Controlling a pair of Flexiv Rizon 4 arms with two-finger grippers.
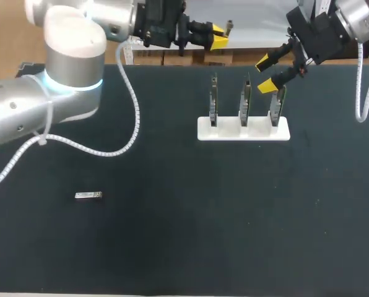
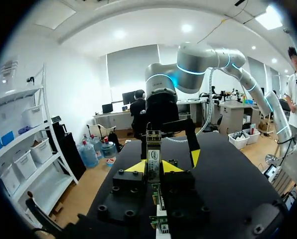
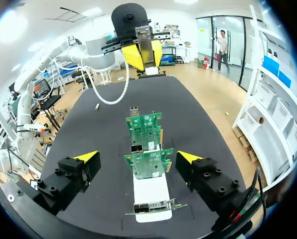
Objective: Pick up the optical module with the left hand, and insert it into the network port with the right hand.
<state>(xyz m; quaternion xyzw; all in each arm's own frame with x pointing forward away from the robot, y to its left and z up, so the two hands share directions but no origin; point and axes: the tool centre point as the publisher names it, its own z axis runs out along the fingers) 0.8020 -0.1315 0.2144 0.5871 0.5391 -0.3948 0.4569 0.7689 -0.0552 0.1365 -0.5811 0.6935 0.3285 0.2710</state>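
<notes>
My left gripper (image 1: 218, 41) hangs above the table's far edge, shut on a silver optical module (image 2: 153, 152) that stands out beyond its yellow tips. The right wrist view shows that module (image 3: 144, 41) facing it from across the table. A white stand (image 1: 243, 131) holds three upright green network cards (image 1: 245, 102) at the back middle. Just above the rightmost card (image 1: 277, 104), my right gripper (image 1: 268, 73) stands open and empty. In the right wrist view the cards (image 3: 148, 164) line up between and ahead of the right gripper (image 3: 138, 158).
A second small silver module (image 1: 88, 195) lies flat on the black table (image 1: 191, 241) at the left, also visible far off as a module (image 3: 97, 106) in the right wrist view. The left arm's white cable (image 1: 132, 117) loops over the table's back left.
</notes>
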